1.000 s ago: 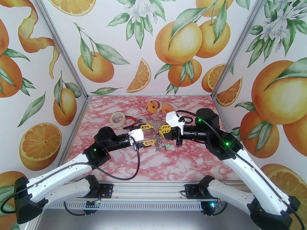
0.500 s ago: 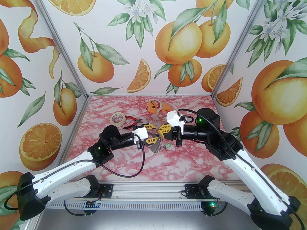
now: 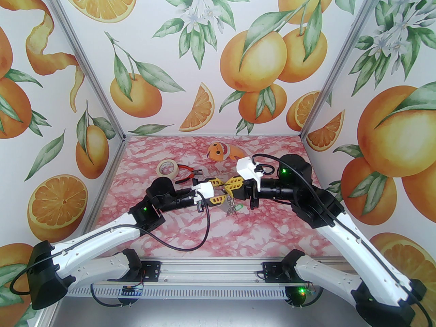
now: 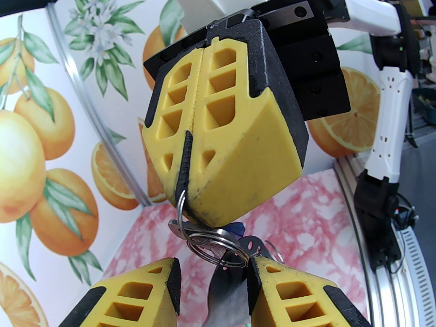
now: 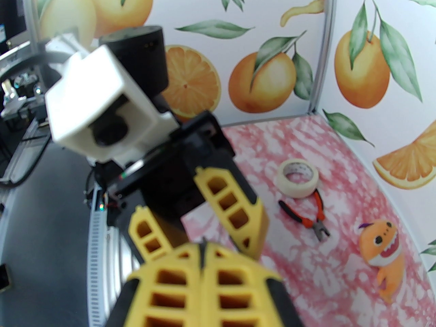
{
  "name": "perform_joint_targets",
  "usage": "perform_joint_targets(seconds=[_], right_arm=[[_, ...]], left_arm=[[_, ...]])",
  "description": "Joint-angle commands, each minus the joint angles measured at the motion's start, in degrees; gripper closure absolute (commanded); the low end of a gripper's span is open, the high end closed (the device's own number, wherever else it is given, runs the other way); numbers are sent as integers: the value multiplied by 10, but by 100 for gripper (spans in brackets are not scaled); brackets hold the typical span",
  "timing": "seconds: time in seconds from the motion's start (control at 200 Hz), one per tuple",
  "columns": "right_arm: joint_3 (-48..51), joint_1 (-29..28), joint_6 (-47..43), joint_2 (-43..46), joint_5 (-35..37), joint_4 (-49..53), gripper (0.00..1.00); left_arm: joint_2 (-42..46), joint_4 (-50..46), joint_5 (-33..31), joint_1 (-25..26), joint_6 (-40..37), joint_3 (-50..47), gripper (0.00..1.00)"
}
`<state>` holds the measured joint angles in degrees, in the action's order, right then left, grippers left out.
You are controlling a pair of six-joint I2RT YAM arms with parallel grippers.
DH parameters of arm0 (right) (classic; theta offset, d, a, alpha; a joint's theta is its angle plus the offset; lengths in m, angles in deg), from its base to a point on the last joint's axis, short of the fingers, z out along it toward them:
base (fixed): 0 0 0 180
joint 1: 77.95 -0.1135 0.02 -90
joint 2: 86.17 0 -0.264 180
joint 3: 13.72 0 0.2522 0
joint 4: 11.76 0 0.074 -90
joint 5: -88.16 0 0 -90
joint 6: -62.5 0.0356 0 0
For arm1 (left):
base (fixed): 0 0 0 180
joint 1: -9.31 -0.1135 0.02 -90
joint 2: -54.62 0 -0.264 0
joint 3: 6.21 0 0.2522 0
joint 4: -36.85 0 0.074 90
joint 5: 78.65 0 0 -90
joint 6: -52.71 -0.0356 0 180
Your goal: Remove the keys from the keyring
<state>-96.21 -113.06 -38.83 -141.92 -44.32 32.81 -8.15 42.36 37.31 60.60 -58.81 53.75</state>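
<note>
Left fingers (image 4: 136, 293) stand apart and empty, either side of the small rings (image 4: 218, 247). Beyond, right fingers (image 4: 238, 148) pinch the keyring (image 4: 184, 169) tight; keys (image 3: 240, 206) dangle at its six o'clock. Best to close on one ring only, then pull away steadily.

The right gripper (image 4: 189, 196) has its fingers pressed tight together. The left gripper (image 4: 214, 270) has its fingers spread wide, just beside it.

You're looking at walls (image 3: 235, 15) papered with oranges, leaves and blossom, aluminium corner posts (image 3: 88, 66), and a pink marbled tabletop (image 3: 238, 237).
</note>
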Motion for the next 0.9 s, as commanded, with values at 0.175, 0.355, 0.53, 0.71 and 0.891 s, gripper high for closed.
perform_joint_targets(seconds=[0.175, 0.355, 0.53, 0.71, 0.891], right_arm=[[10, 4, 9, 12, -3, -29, 100], [13, 4, 7, 20, 10, -31, 100], [14, 4, 6, 22, 17, -30, 100], [15, 4, 7, 23, 21, -32, 100], [18, 5, 10, 25, 28, -38, 100]], left_arm=[[-6, 30, 0, -4, 3, 23, 62], [-7, 31, -7, -3, 2, 19, 66], [-3, 31, -13, -3, 0, 17, 71], [0, 35, -20, -4, 2, 15, 80], [5, 61, -22, -3, 15, 6, 81]])
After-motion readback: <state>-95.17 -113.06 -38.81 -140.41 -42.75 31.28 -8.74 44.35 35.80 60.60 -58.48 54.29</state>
